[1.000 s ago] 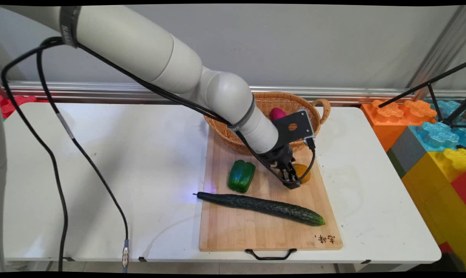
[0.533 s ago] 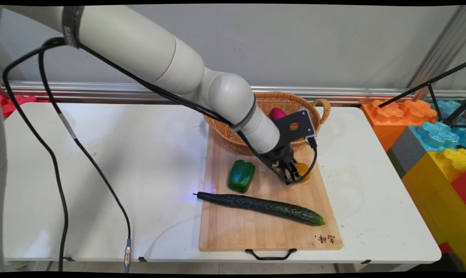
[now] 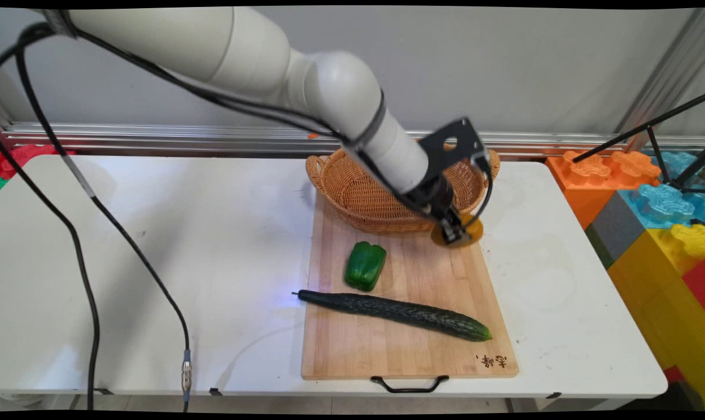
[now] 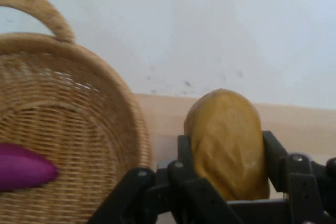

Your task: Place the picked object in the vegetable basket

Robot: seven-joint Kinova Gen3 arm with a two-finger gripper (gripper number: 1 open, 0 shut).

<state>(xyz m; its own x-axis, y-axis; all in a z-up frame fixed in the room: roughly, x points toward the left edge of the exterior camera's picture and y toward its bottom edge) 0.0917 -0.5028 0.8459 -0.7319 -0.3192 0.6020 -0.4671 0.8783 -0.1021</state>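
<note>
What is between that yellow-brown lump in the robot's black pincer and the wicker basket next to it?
Nothing visible. The pincer is shut on the yellow-brown lump, raised above the far right corner of the cutting board. The basket lies right beside it, with only its woven near rim between the lump and its inside.

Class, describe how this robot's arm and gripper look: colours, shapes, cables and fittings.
The arm is made of thick, rounded white links. Black cables hang from it in loops. A flat black bracket with a round hole sits at the wrist. The gripper is black, with a jointed linkage and two fingers.
</note>
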